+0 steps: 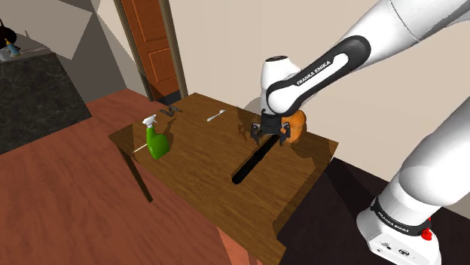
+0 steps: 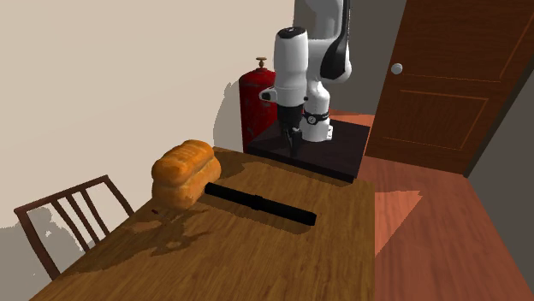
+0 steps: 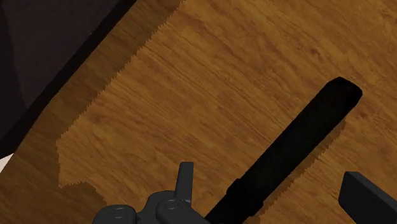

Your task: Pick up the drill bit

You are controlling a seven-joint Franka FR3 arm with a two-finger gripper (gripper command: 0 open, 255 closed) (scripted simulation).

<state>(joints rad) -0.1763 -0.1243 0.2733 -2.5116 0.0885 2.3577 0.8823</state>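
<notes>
I see the drill bit (image 3: pixel 299 140) as a long, plain black rod lying flat just below my gripper (image 3: pixel 267 175), whose fingers stand wide apart, touching nothing.

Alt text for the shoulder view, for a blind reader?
A white robot arm holds open jaws over one end of a black drill bit lying on a wooden table. A bread loaf sits beside them; a green spray bottle stands further left.

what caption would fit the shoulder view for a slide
White Franka arm's open black gripper poised over the long black cylindrical drill bit on a brown wooden table, green spray bottle nearby.
</notes>
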